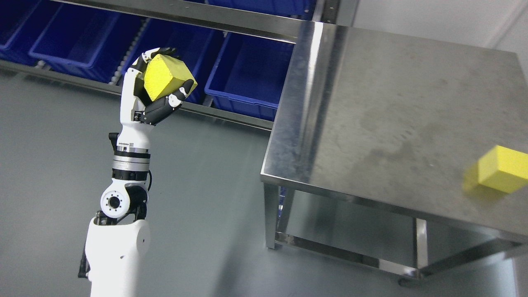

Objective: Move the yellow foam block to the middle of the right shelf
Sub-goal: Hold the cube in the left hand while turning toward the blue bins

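Observation:
My left hand [159, 84] is raised over the grey floor at the left of the head view, its black-tipped fingers [181, 91] curled around a yellow foam block [167, 76]. The block is held in the air in front of the low shelf of blue bins. A second yellow foam block [503, 169] lies on the steel table [371, 115] near its right front edge. My right arm does not show.
A steel rack [214, 20] runs along the back with several blue bins [247, 76] on a roller shelf. The steel table has open crossbars under its top. Grey floor spreads below my left arm.

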Controlling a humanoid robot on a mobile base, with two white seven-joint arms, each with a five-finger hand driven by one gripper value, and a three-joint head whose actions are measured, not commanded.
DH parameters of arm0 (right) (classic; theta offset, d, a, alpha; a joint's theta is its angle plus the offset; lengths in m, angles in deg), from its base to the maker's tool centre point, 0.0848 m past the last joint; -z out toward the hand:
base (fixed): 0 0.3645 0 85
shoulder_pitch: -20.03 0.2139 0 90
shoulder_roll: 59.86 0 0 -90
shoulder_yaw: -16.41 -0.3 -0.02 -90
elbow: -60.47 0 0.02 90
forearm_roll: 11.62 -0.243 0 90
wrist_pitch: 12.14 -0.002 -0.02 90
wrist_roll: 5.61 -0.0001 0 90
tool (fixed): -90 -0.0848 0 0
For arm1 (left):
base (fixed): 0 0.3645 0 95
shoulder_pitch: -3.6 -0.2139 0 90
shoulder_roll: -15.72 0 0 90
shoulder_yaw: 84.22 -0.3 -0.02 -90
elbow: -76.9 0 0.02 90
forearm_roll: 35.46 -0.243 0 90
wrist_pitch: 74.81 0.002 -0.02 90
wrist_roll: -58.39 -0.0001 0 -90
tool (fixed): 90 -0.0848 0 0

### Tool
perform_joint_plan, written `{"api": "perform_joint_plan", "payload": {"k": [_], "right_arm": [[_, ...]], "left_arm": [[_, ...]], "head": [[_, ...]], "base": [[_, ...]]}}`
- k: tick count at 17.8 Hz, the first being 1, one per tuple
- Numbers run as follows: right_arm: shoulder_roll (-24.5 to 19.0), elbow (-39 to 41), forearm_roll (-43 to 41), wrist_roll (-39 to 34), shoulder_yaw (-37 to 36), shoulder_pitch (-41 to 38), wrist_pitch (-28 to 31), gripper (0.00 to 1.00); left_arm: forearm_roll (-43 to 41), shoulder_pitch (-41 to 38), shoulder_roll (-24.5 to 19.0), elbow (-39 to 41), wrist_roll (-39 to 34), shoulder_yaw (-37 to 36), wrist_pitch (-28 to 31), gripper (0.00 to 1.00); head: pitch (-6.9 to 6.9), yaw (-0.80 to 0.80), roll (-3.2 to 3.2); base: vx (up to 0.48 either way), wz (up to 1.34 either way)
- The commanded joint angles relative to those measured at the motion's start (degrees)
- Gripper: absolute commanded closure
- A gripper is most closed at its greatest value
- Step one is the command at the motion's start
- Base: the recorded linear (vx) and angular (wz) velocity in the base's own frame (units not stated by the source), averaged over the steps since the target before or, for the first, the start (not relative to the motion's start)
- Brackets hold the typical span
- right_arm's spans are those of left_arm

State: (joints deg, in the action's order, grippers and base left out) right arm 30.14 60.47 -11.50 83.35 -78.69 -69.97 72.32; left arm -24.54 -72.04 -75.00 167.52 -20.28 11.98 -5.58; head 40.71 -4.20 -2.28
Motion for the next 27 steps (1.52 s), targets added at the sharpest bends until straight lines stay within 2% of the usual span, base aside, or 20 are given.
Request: {"api": "perform_joint_plan", "payload": {"k": [1,5,15,27], "right_arm": [[1.0,1.0,-0.1,0.0,0.0,0.2,0.0,0.0],[1.0,1.0,-0.1,0.0,0.0,0.2,0.0,0.0],[1.0,1.0,-0.1,0.0,0.0,0.1,0.0,0.0],[1.0,1.0,-0.1,0.0,0.0,0.2,-0.1,0.0]], "left_arm": [[0.3,-3.5,-0.3,5.0,0.4,3.6,-0.2,0.65],[0.2,-5.7,-0.3,5.3,0.4,4.1,-1.8,0.65],[0.2,-5.6,-0.3,5.2,0.4,4.3,-1.8,0.65],[0.2,-7.1,-0.3,5.2,0.5,6.8,-1.1,0.65]], "head": [[0.0,0.0,0.0],[-0.01,0.0,0.0],[-0.01,0.0,0.0],[-0.01,0.0,0.0]], "base": [[0.041,0.87],[0.05,1.0],[0.078,1.01],[0.152,0.45]]}}
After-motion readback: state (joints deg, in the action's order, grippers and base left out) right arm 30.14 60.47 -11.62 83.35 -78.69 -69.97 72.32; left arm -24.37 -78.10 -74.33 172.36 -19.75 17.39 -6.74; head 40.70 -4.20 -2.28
